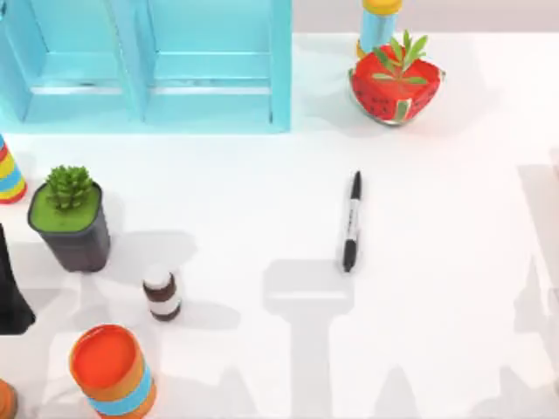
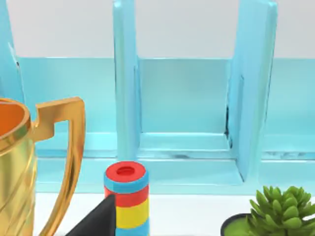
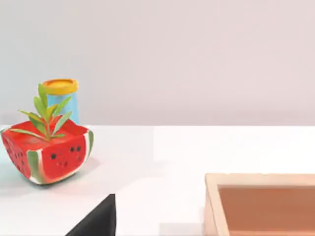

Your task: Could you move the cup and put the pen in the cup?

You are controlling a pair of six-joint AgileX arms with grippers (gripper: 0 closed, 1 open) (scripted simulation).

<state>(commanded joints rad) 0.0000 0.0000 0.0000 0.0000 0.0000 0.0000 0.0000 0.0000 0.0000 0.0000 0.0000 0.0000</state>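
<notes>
The pen is a slim black marker with a pale label band. It lies flat near the table's middle, cap end toward the front. The cup is at the front left. A brownish object, cut off at the front left corner, is too little seen to identify. A dark part of my left arm shows at the table's left edge, far from the pen. A dark piece of my left gripper shows in the left wrist view. A similar piece of my right gripper shows in the right wrist view, low over the table.
A blue shelf stands at the back left and a watermelon planter at the back right. On the left are a succulent pot, a white-capped brown bottle, the orange cup and a striped cylinder. A gold trophy and a wooden tray show in the wrist views.
</notes>
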